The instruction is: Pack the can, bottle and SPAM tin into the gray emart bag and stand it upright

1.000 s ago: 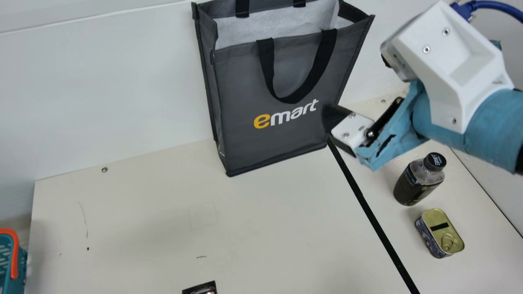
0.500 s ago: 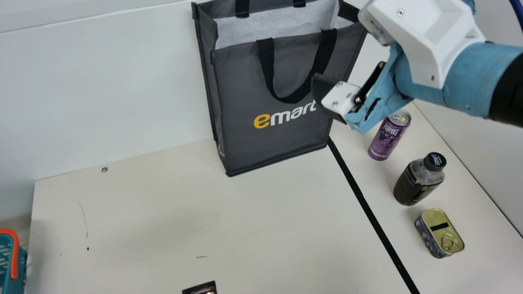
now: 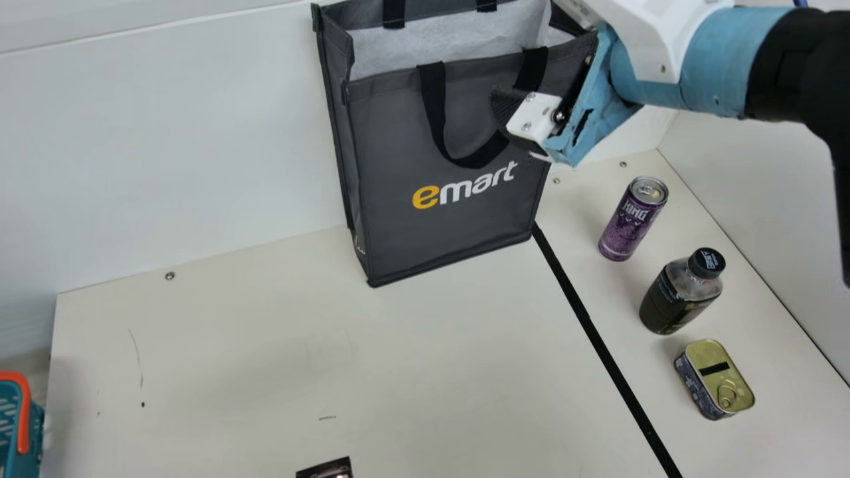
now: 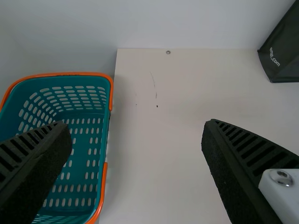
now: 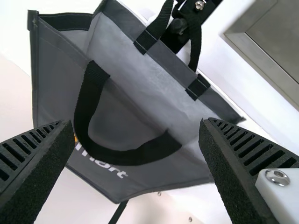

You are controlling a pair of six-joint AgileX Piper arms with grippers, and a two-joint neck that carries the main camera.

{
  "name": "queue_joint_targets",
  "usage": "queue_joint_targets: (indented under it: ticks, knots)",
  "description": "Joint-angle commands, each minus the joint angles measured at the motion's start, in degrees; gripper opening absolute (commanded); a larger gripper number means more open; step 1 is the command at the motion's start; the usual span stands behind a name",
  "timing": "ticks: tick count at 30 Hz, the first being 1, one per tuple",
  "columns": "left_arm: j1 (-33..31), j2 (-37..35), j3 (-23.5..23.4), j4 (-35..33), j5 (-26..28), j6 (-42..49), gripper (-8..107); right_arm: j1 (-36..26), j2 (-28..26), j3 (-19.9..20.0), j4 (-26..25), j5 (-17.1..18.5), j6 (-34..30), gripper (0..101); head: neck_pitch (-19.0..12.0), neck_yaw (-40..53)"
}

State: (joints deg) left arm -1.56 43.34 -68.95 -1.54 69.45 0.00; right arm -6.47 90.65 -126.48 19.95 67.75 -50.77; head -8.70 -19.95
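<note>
None packed yet, from here: the can (image 3: pixel 627 229), bottle (image 3: pixel 672 302) and SPAM tin (image 3: pixel 717 375) sit on the bench (image 3: pixel 252 352), four to five o'clock from the upright bag (image 3: pixel 392 146). Right gripper's (image 5: pixel 135 122) fingers gape there; left gripper's (image 4: pixel 136 123) are apart too.

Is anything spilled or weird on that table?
Nothing looks spilled or tipped: the purple can, bottle and emart bag stand upright. Only some little dark marks look odd on the plain cream table.

Teal basket (image 3: pixel 8 451) partly off-frame
</note>
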Motion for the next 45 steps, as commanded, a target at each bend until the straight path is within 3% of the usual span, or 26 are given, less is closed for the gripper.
queue_joint_targets:
  ticks: [1, 11, 19, 28, 41, 45]
  knots:
    - [0.00, 0.00, 0.00, 0.00, 0.00, 0.00, 90, -0.10, 2.10, -2.91, 0.42, 0.89, -1.04, 95, -1.30, -0.05]
    - [0.00, 0.00, 0.00, 0.00, 0.00, 0.00, 90, 0.20, 9.33, -10.53, 0.80, 2.16, -4.06, 95, -1.30, -0.05]
    - [0.00, 0.00, 0.00, 0.00, 0.00, 0.00, 90, 0.84, 13.47, -12.91, 0.95, 2.16, -5.72, 95, -1.30, -0.05]
    - [0.00, 0.00, 0.00, 0.00, 0.00, 0.00, 90, 1.41, 16.60, -12.55, 1.53, 2.16, -7.88, 95, -1.30, -0.05]
    - [0.00, 0.00, 0.00, 0.00, 0.00, 0.00, 90, 2.91, 17.40, -6.66, 1.97, 2.16, -13.74, 95, -1.30, -0.05]
    - [0.00, 0.00, 0.00, 0.00, 0.00, 0.00, 90, 3.14, 17.25, -5.16, 2.12, 2.16, -14.79, 68, -1.30, -0.05]
